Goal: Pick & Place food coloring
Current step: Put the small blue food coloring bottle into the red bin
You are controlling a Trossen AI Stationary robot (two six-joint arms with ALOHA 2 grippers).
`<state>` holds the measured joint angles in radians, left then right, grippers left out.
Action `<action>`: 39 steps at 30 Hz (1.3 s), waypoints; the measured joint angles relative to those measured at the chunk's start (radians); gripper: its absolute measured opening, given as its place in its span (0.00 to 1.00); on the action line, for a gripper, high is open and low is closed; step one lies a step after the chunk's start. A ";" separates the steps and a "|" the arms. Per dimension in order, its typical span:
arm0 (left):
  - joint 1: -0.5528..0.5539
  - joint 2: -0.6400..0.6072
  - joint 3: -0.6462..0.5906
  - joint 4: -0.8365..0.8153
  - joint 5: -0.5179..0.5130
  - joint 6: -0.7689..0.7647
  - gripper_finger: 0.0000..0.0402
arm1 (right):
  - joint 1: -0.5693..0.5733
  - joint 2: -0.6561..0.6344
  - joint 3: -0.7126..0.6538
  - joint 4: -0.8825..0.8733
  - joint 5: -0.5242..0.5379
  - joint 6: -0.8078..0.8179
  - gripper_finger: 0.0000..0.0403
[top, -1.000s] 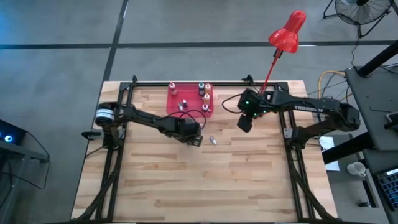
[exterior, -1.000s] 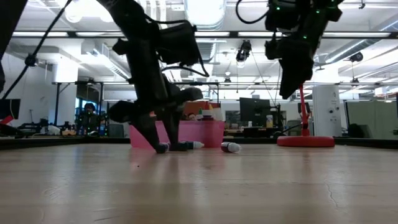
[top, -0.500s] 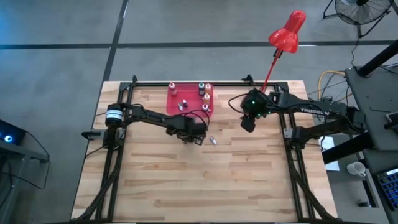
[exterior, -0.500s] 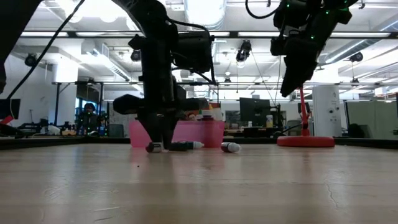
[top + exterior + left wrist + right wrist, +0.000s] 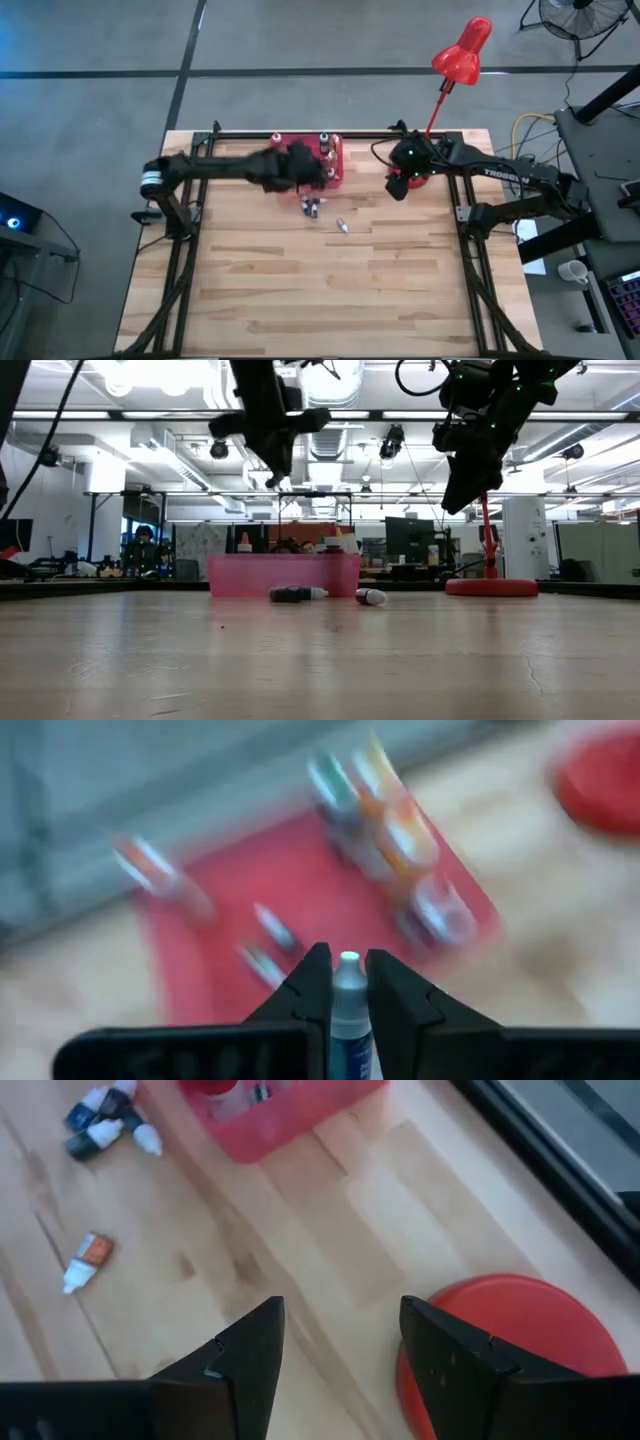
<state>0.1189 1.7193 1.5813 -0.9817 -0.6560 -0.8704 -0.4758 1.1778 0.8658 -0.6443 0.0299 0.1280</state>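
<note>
Holding bottles upright, pink tray (image 5: 283, 172), left end effector (image 5: 346, 990) pinching one dropper bottle (image 5: 347, 1010) above it

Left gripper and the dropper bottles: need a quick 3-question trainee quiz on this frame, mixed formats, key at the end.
1. True or false: the left gripper is shut on a small bottle.
2. Multiple choice: the left gripper is (A) low over the bare wood at the near edge, (B) raised above the pink tray, (C) beside the red lamp base.
3. Short answer: how many bottles lie on the wood in the right wrist view, outside the tray?

Key:
1. True; a pale cap shows between its fingers.
2. B.
3. Four: a cluster of three near the tray and one orange-labelled bottle apart from them. The right gripper is open and empty.
</note>
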 joint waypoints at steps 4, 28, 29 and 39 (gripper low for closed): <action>0.109 -0.005 0.025 0.106 -0.127 0.180 0.13 | -0.017 0.000 0.001 0.017 0.000 0.001 0.48; 0.025 -0.031 -0.051 0.057 0.218 0.113 0.35 | -0.009 0.115 -0.002 0.030 -0.162 -0.084 0.48; 0.026 -0.031 -0.080 0.062 0.230 0.014 0.35 | -0.009 0.126 -0.002 0.031 -0.162 -0.076 0.48; -0.019 -0.017 -0.376 0.311 0.385 -0.522 0.35 | -0.009 0.194 -0.003 0.028 -0.163 -0.056 0.48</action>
<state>0.1003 1.7023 1.2049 -0.6705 -0.2713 -1.3919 -0.4846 1.3720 0.8623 -0.6160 -0.1330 0.0719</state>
